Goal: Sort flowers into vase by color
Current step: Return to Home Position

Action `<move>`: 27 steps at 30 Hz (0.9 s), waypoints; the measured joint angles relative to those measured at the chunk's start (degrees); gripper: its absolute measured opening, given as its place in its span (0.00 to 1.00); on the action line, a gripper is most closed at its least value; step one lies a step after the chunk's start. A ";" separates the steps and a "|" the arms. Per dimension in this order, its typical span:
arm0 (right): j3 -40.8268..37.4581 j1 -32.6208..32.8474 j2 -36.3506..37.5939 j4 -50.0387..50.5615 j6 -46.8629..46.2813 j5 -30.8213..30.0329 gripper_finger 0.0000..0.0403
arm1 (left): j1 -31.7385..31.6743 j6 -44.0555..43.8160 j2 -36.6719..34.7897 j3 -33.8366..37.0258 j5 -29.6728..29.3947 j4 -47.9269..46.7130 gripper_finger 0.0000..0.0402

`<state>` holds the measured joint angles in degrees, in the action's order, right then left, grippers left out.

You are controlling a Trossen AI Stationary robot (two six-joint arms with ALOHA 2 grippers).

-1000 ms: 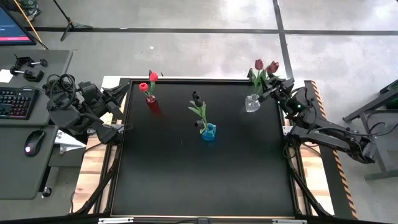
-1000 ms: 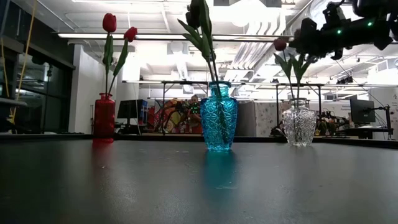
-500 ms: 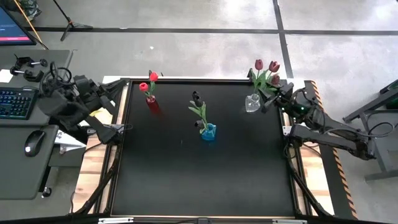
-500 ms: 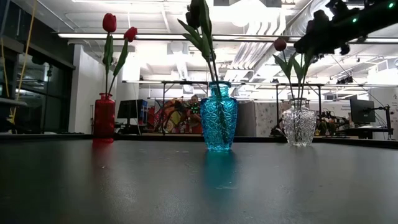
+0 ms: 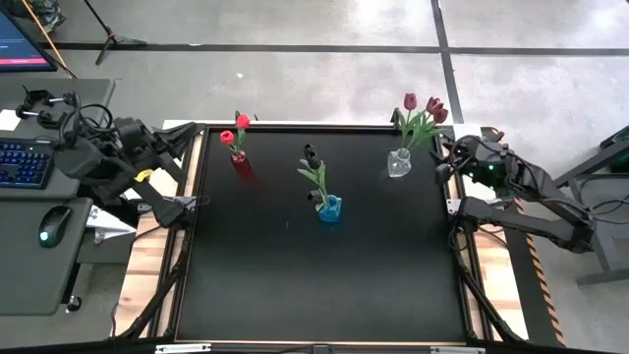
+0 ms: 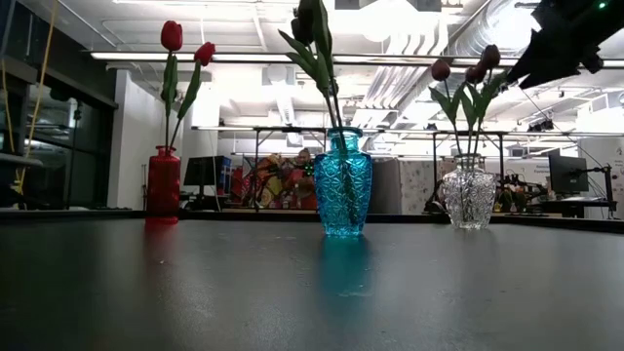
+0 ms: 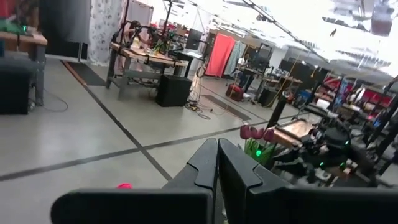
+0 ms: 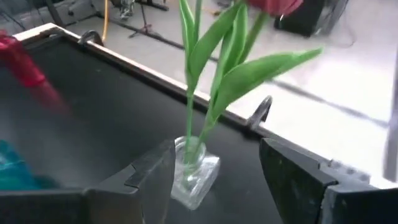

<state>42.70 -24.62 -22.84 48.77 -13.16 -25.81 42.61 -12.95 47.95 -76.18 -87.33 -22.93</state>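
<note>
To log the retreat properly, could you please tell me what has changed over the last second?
The right end effector, open, drew back rightward from the clear glass vase of dark maroon tulips, to the black table's right edge. The left end effector, shut, stayed in about the same place. The red vase and blue glass vase stayed put.

Standing on the table: left vase holding two tulips, middle vase sitting farther forward, right vase holding three tulips.

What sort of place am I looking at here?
Likely a robotics lab in an open workshop hall: a keyboard and mouse sit beside the black table, with exposed ceiling pipes and a workbench behind.
</note>
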 joint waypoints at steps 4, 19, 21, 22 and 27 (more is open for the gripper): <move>1.58 0.00 0.01 4.05 -5.04 4.24 0.56 | 0.00 0.61 0.02 0.00 0.84 -3.04 0.00; -12.57 9.29 -1.59 -23.66 -25.31 30.05 0.10 | -0.45 -25.43 -7.46 32.75 15.09 -3.84 0.00; -12.16 11.55 -3.58 -28.32 -24.39 27.36 0.03 | -1.91 -22.42 -10.76 38.49 18.42 4.52 0.00; -11.65 12.53 -4.67 -29.27 -24.52 26.22 0.04 | -2.90 -19.53 -12.63 41.25 21.11 9.90 0.00; -9.16 17.56 -10.84 -29.83 -26.95 25.41 0.01 | -11.78 -1.75 -21.57 54.72 41.63 40.07 0.00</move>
<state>33.54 -7.06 -33.68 18.94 -40.11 -0.40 30.83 -14.70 26.38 -21.46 -45.70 17.14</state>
